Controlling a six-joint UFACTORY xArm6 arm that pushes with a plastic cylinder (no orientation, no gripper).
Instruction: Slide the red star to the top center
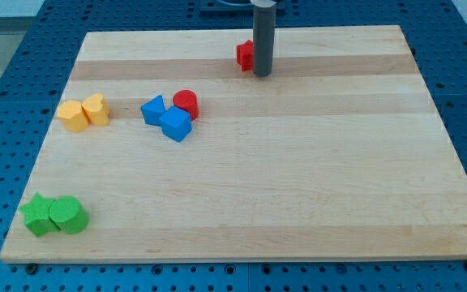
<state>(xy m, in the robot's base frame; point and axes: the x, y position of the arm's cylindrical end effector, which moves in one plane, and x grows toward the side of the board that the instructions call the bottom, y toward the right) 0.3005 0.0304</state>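
So there's only the one camera view to work from. My tip (262,74) is down on the wooden surface (314,162) near the view's top, a bit right of the middle, and the red star (244,55) is tucked right against the rod's left side, partly hidden behind it. It looks like they're touching, but I can't say for sure since the rod covers that edge. No fingers on this rig at all, just the plain rod, so nothing to open, close or hold.

Rest of the surface: a red cylinder (186,103) pressed up against a blue cube (176,124) and a blue triangular block (153,109), left of centre. Two yellow blocks (84,113) sit side by side further left, and two green blocks (53,216) in the view's bottom-left corner. All well apart from me.

My read is the star is pretty much at top centre already, maybe slightly left of it. The risk now is overdoing it. I'm on the star's right, so any push from here sends it left, away from centre. It's also close to the top edge, so a nudge upward could slide it off the surface. And a star's points can let it spin off the rod instead of going straight.
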